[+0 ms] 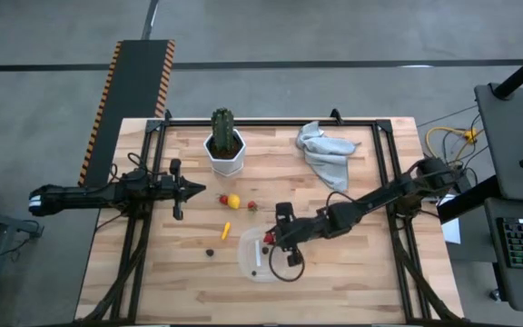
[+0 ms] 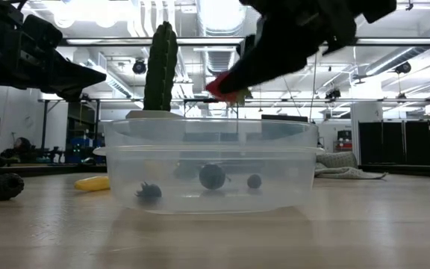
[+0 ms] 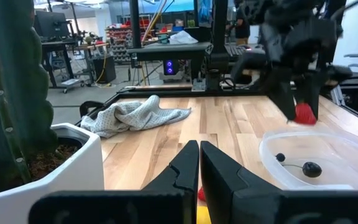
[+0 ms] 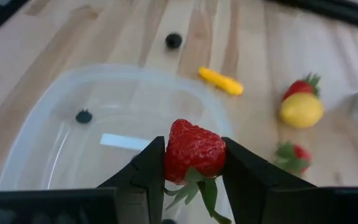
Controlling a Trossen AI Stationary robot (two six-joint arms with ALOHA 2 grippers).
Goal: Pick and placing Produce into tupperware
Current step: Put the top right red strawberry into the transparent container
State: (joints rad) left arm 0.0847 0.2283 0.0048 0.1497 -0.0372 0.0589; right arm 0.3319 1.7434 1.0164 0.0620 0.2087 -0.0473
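The right hand [image 4: 193, 163] hangs just above the tupperware [image 1: 251, 261], its two fingers clamped on a red strawberry [image 4: 194, 151] with the green leaves pointing down between them. In the high view the berry sits over the far part of the clear container, which lies on the near middle of the tabletop [image 1: 352, 272]. From table height the strawberry is plainly up in the air, above the container's rim and not touching it. Inside the tupperware lie a few small dark berries [image 2: 212, 176] on its floor. On the wood to the left of the container there is another dark berry [image 1: 210, 252], and a little farther back an orange sliver [image 1: 226, 230]. Beyond that rest a yellow lemon [image 1: 233, 201] with a red strawberry-like piece just beside it on its left, and one more red piece a bit to the right. The left hand [image 1: 200, 190] waits over the left side of the tabletop, fingers pressed together and holding nothing, pointing towards the lemon. A green cactus [image 1: 222, 129] in a white pot [image 1: 225, 156] stands at the far side, and a grey cloth [image 1: 327, 151] is crumpled to its right
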